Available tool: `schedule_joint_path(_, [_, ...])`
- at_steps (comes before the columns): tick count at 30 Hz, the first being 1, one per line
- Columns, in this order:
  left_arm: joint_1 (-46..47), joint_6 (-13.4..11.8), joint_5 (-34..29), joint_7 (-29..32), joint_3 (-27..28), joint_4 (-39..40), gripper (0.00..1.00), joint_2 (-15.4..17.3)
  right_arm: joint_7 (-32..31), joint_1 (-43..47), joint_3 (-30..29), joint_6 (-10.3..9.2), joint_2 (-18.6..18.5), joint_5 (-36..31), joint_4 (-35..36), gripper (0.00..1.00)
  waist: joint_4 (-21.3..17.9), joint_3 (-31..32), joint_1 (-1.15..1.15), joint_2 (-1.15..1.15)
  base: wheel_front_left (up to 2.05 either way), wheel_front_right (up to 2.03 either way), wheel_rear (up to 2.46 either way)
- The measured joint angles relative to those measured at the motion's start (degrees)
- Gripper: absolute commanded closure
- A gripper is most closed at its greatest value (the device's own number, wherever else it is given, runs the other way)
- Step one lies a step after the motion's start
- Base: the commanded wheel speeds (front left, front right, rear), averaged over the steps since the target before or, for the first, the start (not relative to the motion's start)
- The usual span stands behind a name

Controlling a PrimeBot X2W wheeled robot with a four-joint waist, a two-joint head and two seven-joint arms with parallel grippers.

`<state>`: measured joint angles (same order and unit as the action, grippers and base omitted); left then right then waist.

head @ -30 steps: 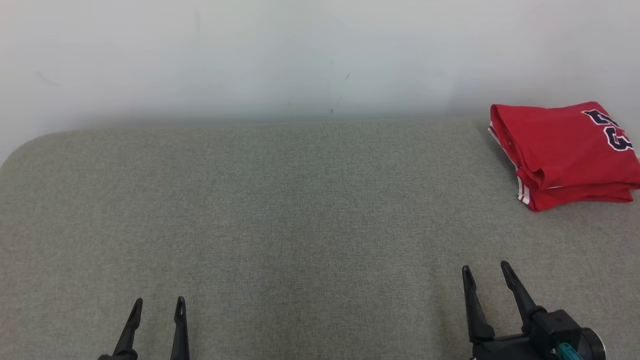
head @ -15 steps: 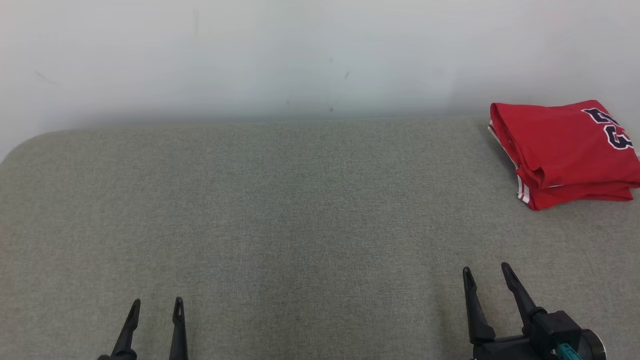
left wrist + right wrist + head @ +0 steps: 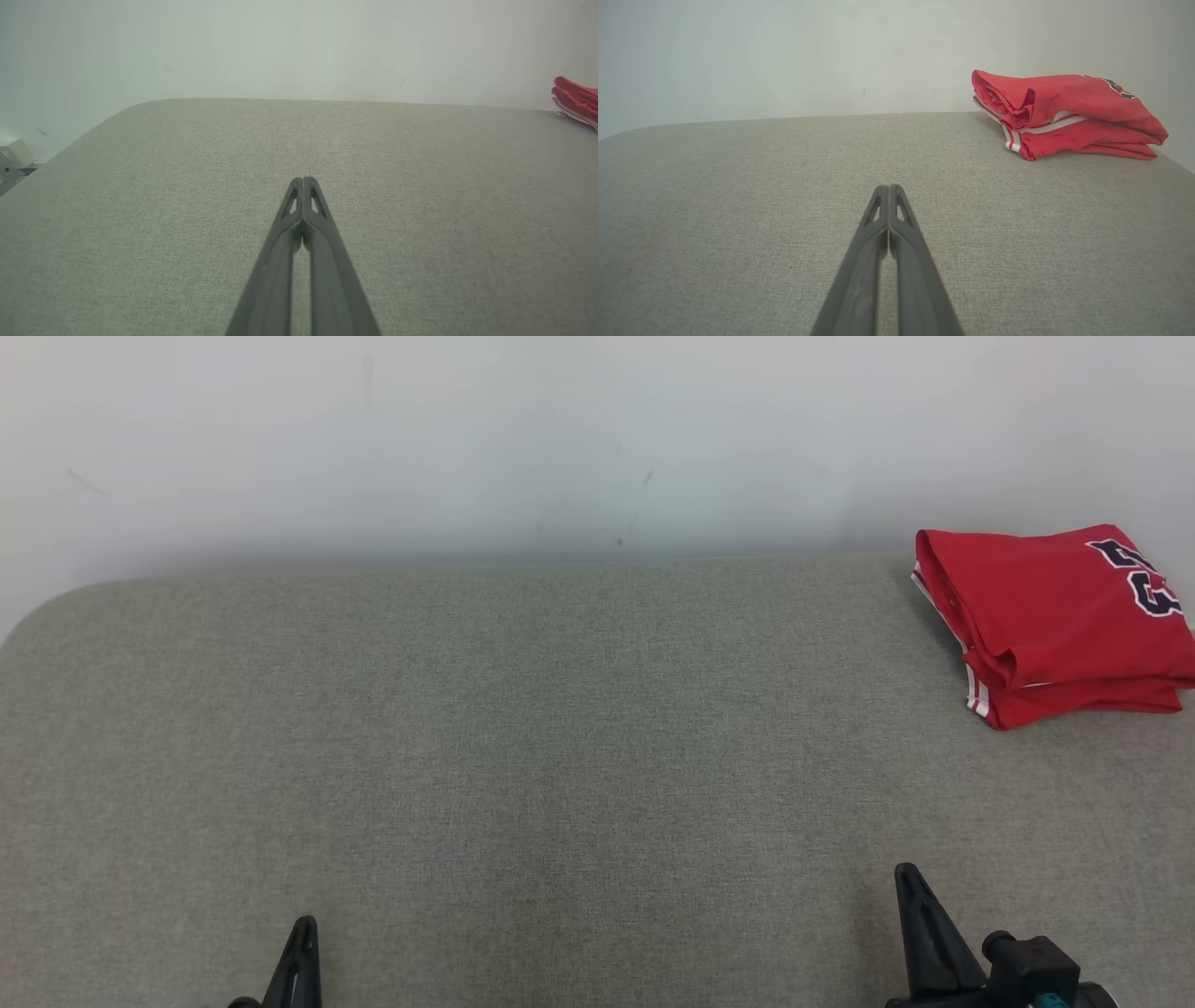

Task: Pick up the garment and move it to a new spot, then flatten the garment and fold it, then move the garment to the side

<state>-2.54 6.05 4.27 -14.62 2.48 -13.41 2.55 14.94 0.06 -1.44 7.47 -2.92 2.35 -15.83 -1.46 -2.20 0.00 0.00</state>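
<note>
A red garment, folded into a neat stack with white trim and dark lettering, is seen at the far right corner of a grey fabric-covered table, close against a pale wall. The folding and the move aside are judged done, so a clean finish is what is called for: both arms are best parked low, well apart from the stack, so that no fold is disturbed. The left gripper and the right gripper are shown at the near edge, each with its fingers pressed together and nothing held between them.
</note>
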Motion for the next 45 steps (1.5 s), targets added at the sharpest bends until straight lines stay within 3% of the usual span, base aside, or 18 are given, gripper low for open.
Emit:
schedule_joint_path(18, [0.04,0.1,20.33,4.15,1.4,0.92,1.0,-0.05,-5.55,-1.41,-0.33,0.0,0.02,20.38,-0.73,1.0,0.21,0.3,0.0,0.0,0.0,0.0,0.0])
schedule_joint_path(45, [0.31,0.53,45.11,9.05,3.15,2.78,1.0,0.0,-12.34,-4.79,-0.85,0.0,0.02,45.57,-1.47,1.0,0.54,0.76,0.0,0.0,0.0,0.0,0.0])
